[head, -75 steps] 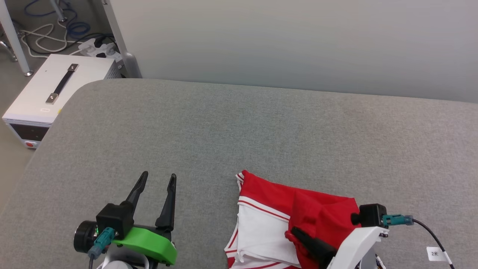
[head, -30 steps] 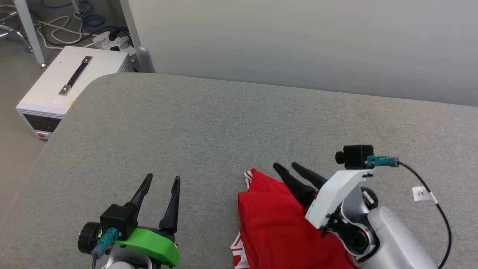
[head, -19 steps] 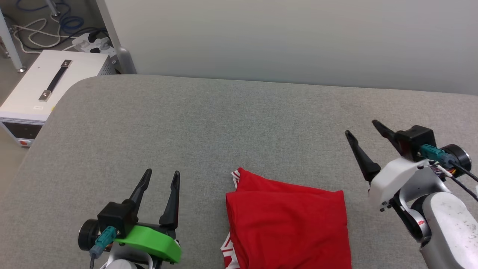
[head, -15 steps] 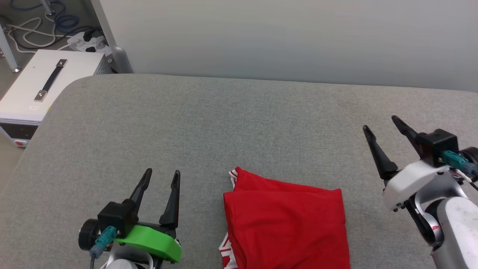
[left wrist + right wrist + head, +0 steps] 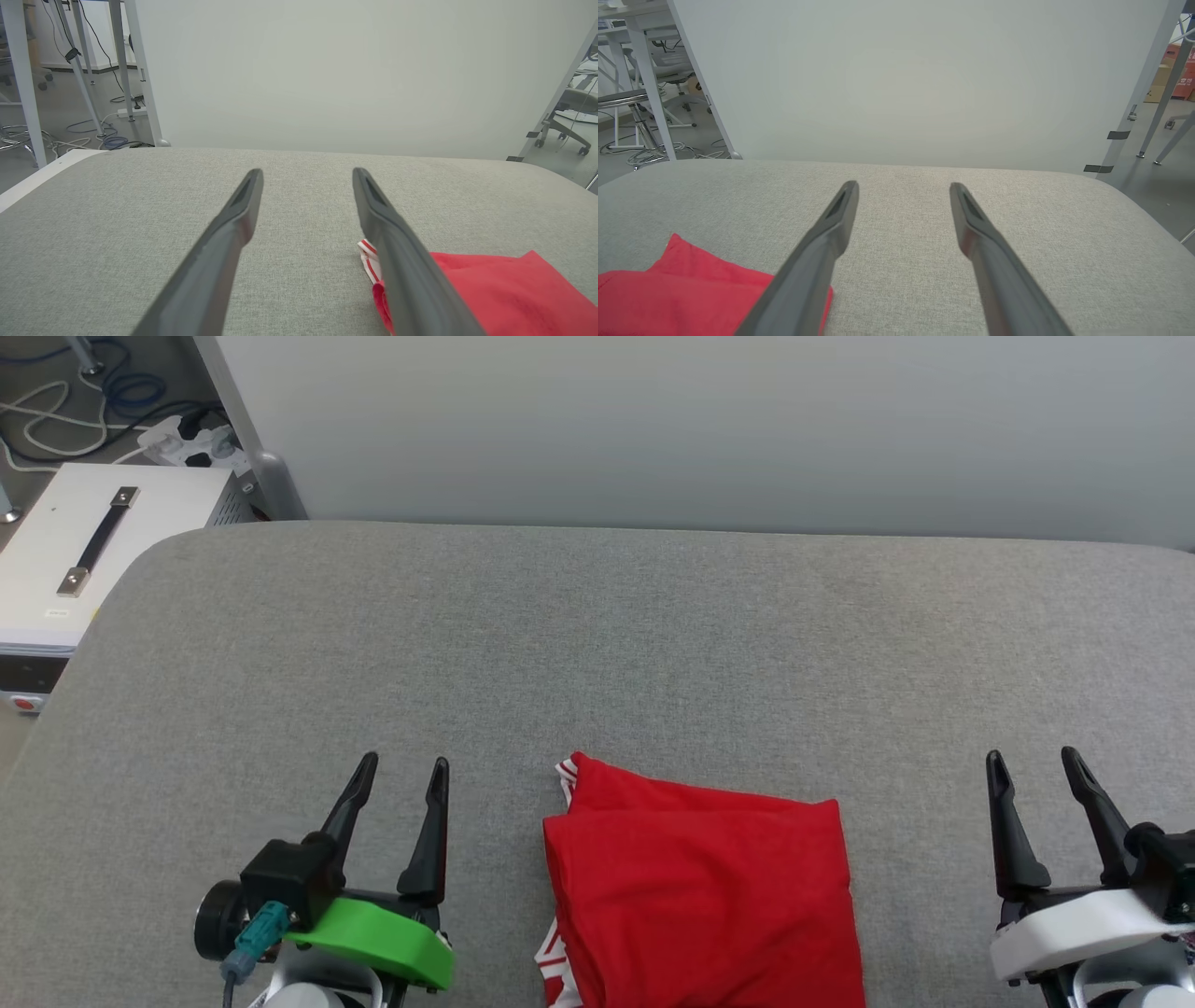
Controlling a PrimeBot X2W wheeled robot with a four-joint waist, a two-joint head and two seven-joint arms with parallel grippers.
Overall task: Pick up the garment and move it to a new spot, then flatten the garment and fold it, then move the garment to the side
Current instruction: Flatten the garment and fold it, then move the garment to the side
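Head view: the garment [image 5: 695, 887] lies folded at the bench's [image 5: 597, 635] near edge, between the left gripper [image 5: 404, 762] and right gripper [image 5: 1031, 754], both jaws spread and empty, apparently poised for the sideways move. Left wrist view: its striped corner lies beside the spread jaws. Right wrist view: red cloth nearby, untouched.

Garment: folded red jersey T-shirt [image 5: 700, 887] lies on grey fabric table [image 5: 597, 644].
Grippers: left gripper [image 5: 401, 770], right gripper [image 5: 1032, 763] flank it, fingers parted, empty.

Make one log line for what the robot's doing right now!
shirt: folded, on table | left gripper: open, empty | right gripper: open, empty
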